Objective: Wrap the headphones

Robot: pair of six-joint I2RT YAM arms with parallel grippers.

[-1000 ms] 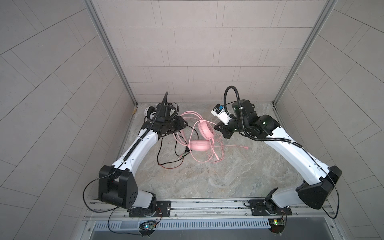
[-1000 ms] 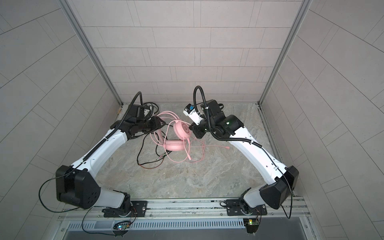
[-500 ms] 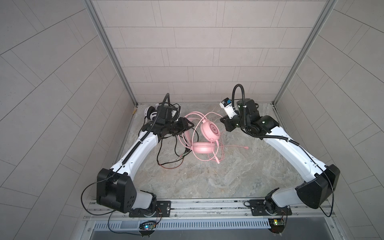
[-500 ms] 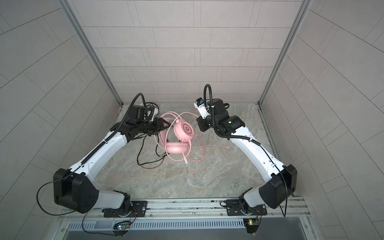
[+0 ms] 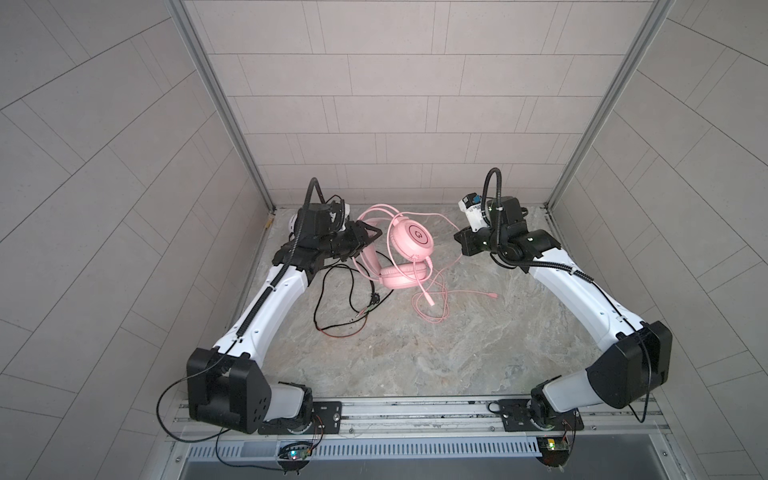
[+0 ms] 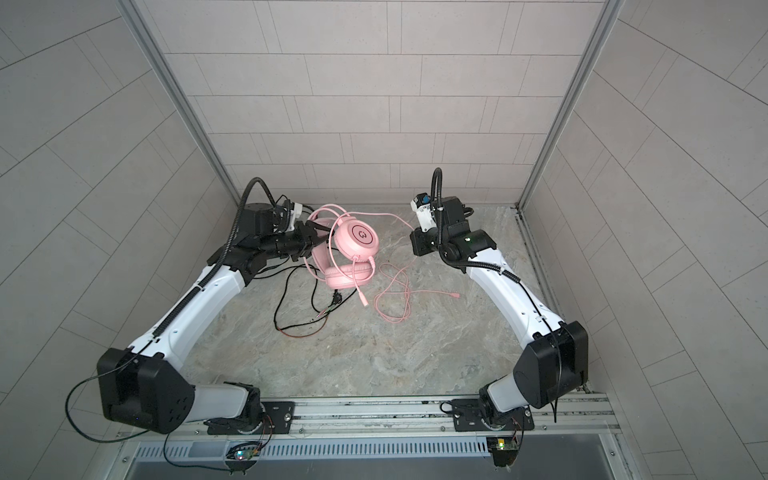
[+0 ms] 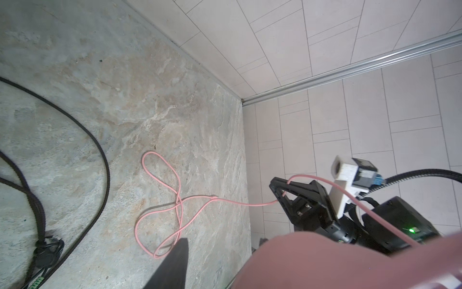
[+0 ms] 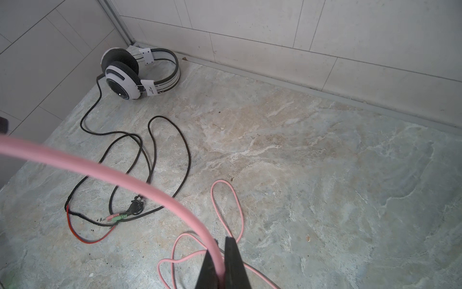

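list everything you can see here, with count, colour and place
pink headphones: 1, pink, far middle of table, band in left jaws
pink cable: 1, pink, looped on table, pinched in right jaws
white-and-black headphones: 1, white and black, far left corner
black cable: 1, black, loose loops, left of middle
table: 1, grey marbled, underneath
left arm: 1, white and black, left side
right arm: 1, white and black, right side

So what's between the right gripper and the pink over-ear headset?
Just its pink cable, hanging in the air from the pink over-ear headset to the right gripper, which pinches it; bare marble floor below. Both top views show it.
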